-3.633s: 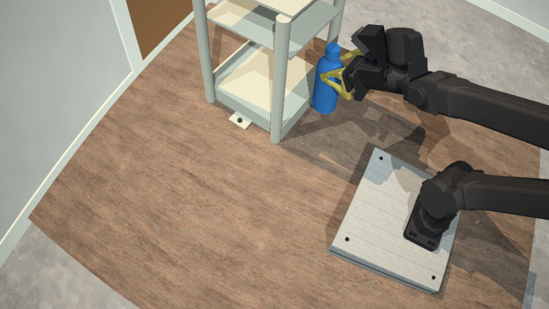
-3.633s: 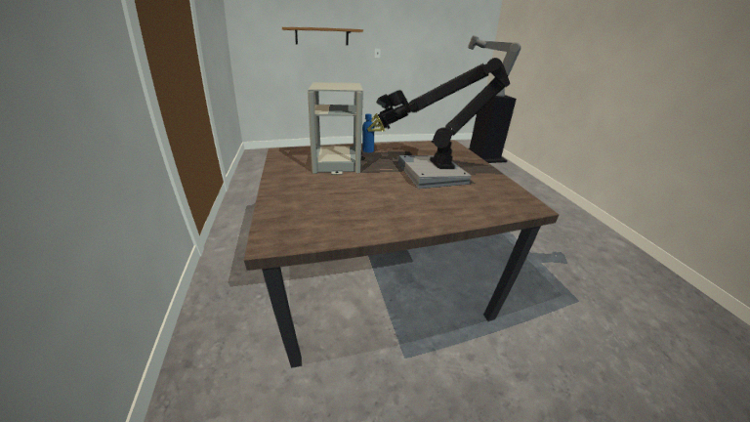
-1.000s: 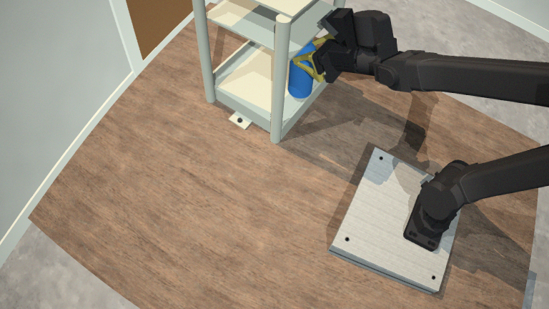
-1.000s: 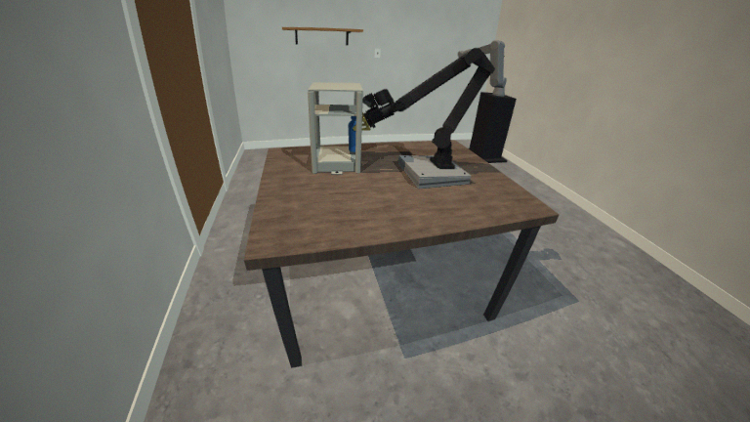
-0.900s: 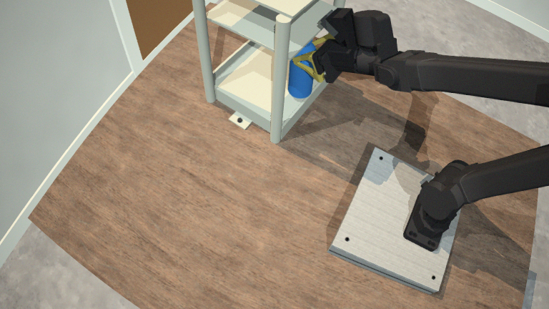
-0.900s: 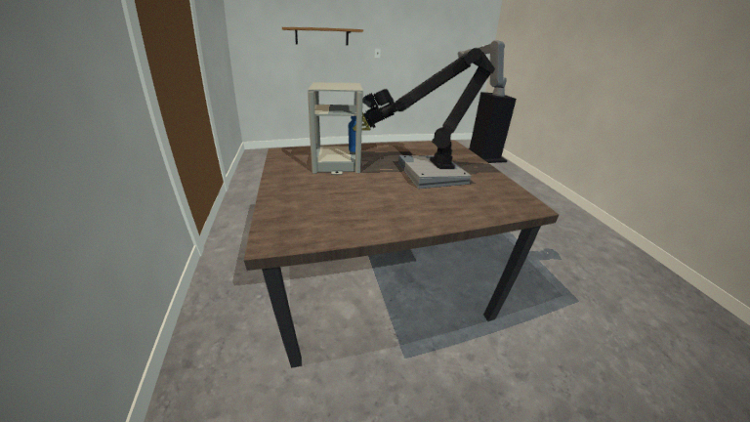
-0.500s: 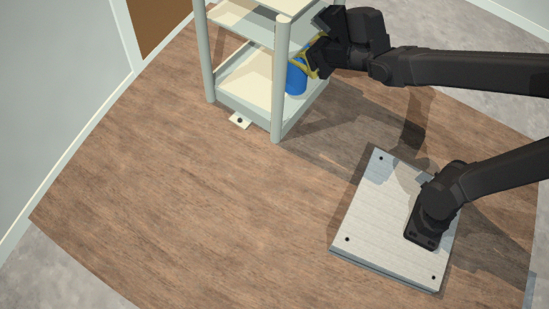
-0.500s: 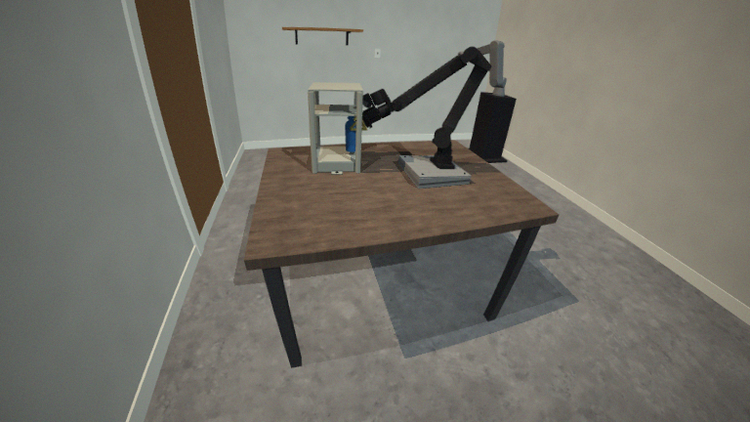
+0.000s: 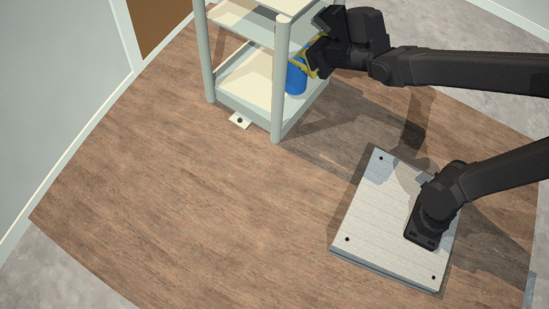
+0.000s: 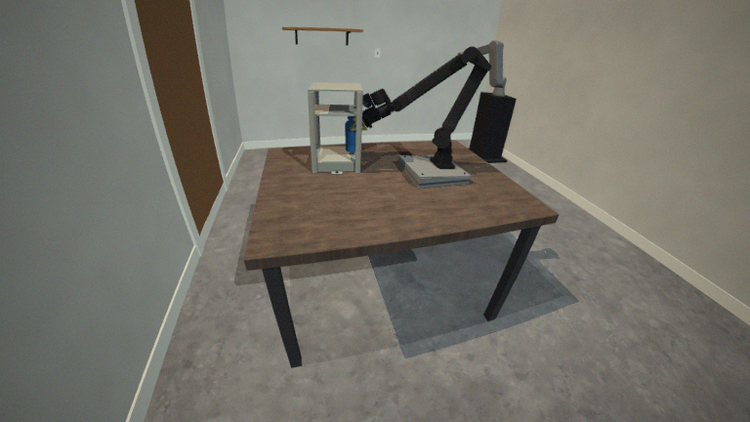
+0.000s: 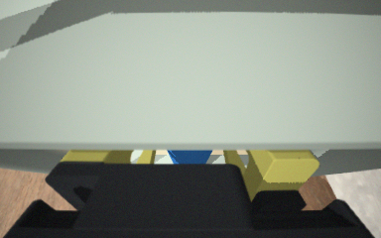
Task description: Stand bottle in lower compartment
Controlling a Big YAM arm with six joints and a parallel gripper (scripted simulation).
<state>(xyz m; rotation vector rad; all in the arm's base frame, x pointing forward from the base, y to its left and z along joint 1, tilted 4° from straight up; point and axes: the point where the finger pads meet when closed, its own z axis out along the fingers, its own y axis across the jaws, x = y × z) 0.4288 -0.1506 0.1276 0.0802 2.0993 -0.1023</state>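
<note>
The blue bottle (image 9: 295,81) (image 10: 350,139) (image 11: 189,157) is upright inside the lower compartment of the grey shelving unit (image 9: 280,86) (image 10: 334,86), close to the open side that faces the arm. Its top is hidden under the middle shelf (image 9: 259,32) (image 11: 189,79), whose top side fills most of the wrist view. My gripper (image 9: 306,64) (image 10: 364,118) (image 11: 190,158) reaches in under the middle shelf, and its yellow fingers are shut on the bottle's upper part. I cannot tell whether the bottle's base touches the compartment floor (image 9: 242,81).
The shelving unit stands at the back left of the wooden table (image 9: 169,192) (image 10: 387,213). The arm's grey base plate (image 9: 376,216) (image 10: 437,175) lies to the right. The unit's corner posts flank the bottle. A small tab (image 9: 239,120) sticks out at the unit's foot.
</note>
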